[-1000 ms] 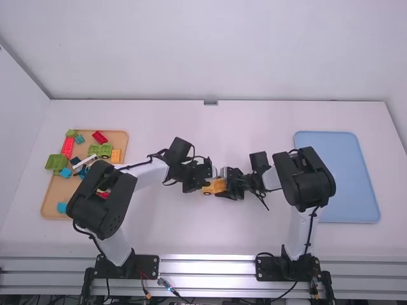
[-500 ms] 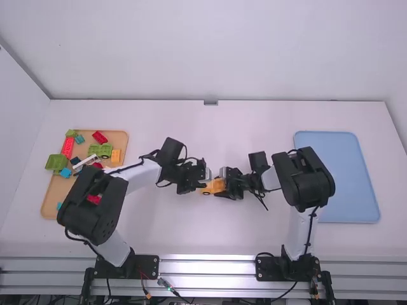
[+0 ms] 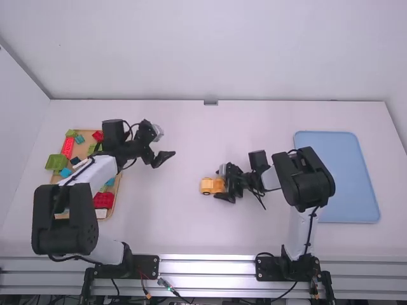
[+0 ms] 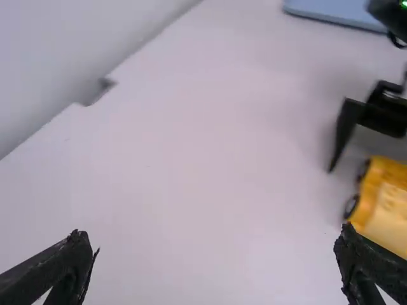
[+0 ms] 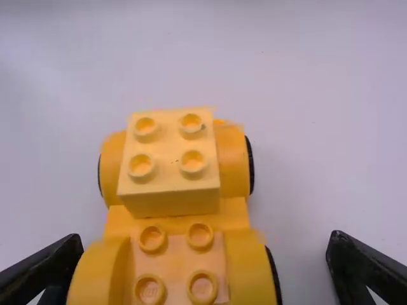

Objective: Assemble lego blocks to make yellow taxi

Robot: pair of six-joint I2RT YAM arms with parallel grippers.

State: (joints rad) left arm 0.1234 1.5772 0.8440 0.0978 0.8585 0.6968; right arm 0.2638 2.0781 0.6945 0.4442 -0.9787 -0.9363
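Change since the earlier frame: left gripper (image 3: 164,146) has withdrawn from the yellow taxi (image 3: 210,185), back toward the tan tray (image 3: 56,180). Right gripper (image 3: 222,184) and taxi hold the same place in the high view.

State, left: fingers wide apart, nothing between them; gripper sits above the table (image 3: 172,222), between tray and taxi, well apart from the latter.

State, right: fingers apart, low at the table, one on either side of the taxi's near end, not clamped. Right wrist view: one finger is just beside a rounded wheel arch (image 5: 98,273), contact cannot be told; the other stands off with bare table between.

Taxi: upright on the table, between the two grippers but much closer to the right one. A paler yellow block (image 5: 168,159), four studs up, sits on the body toward the end farther from the right gripper; four more studs are exposed on the lower part nearer it. Black wheels at the sides.

Surroundings: tray holds a long red block (image 3: 67,147) and a teal block (image 3: 79,138), among others. Blue tray (image 3: 337,178) lies on the right side.
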